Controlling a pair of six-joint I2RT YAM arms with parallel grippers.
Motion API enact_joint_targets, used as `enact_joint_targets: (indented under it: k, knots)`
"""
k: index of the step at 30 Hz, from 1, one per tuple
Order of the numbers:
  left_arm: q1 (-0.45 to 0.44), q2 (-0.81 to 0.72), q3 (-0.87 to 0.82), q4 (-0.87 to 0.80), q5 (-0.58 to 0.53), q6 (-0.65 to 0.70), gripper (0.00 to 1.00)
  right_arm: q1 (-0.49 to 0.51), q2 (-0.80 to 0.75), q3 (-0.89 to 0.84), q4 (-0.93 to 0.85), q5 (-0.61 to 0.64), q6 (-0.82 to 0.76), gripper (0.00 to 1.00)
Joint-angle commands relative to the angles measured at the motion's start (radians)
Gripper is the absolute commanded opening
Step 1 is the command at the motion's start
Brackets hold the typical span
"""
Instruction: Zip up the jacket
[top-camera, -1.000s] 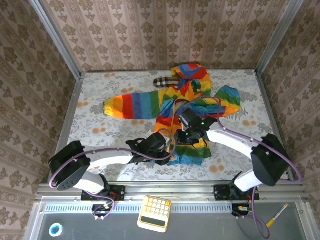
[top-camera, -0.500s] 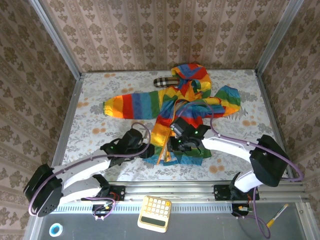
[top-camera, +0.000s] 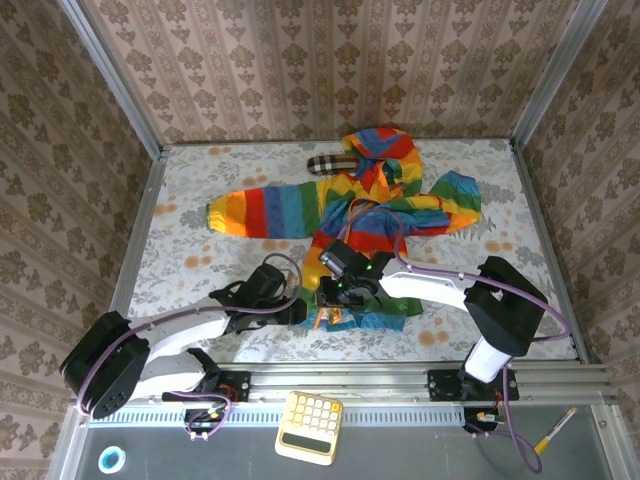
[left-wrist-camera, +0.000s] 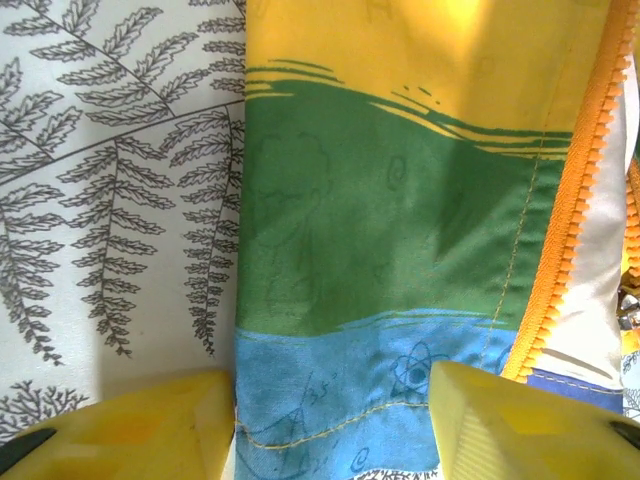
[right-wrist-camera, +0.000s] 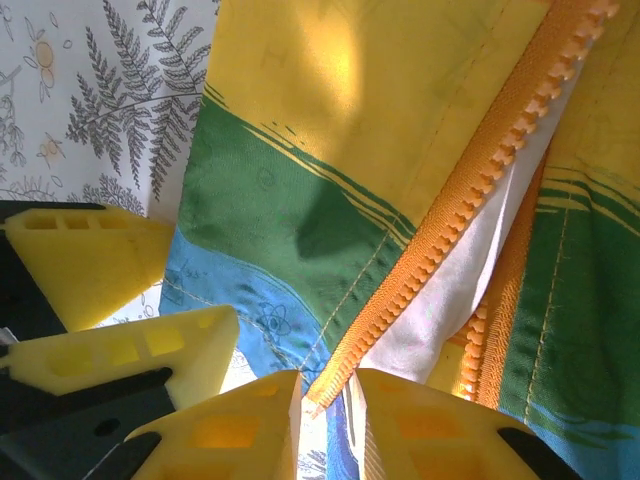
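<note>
At six o'clock of the jacket (top-camera: 380, 190), which lies spread on the table (top-camera: 200, 260) with its hood toward twelve, the right tool (right-wrist-camera: 330, 395) straddles the bottom end of the zipper (right-wrist-camera: 470, 190). The left tool (left-wrist-camera: 330, 430), released, straddles the hem (left-wrist-camera: 330, 395) close by. Clamp that hem, keeping both tapes aligned.

Top external camera looks down from high behind the arm bases (top-camera: 218, 383), far off, the whole fern-printed white table cover (top-camera: 190, 260) in frame. Left wrist camera peers forward past the left claw (left-wrist-camera: 330, 415), very close over the rainbow-striped fabric jacket (left-wrist-camera: 380, 200). Right wrist camera, equally close behind the right claw (right-wrist-camera: 328, 392), shares that green-and-blue hem panel just ahead of both claws, orange toothed zipper (right-wrist-camera: 470, 187) included.
</note>
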Motion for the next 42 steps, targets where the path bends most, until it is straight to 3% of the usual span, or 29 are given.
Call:
enact_joint_targets:
  k: [1, 7, 12, 26, 42]
  knots:
    - [-0.042, 0.075, 0.007, 0.112, 0.072, -0.043, 0.49, 0.003, 0.004, 0.000, 0.013, -0.005, 0.020, 0.21]
    - [-0.047, 0.048, 0.025, 0.132, 0.095, -0.084, 0.17, -0.025, -0.053, -0.028, 0.013, 0.006, 0.019, 0.26]
    - [-0.036, -0.028, 0.034, 0.132, 0.112, -0.115, 0.03, -0.058, -0.121, -0.065, 0.014, 0.002, 0.019, 0.26]
    - [-0.004, -0.150, -0.032, 0.264, 0.131, -0.270, 0.00, -0.076, -0.176, -0.159, 0.129, -0.080, 0.100, 0.29]
    - [0.004, -0.233, -0.145, 0.313, 0.107, -0.358, 0.00, -0.036, -0.059, -0.201, 0.349, -0.166, 0.236, 0.34]
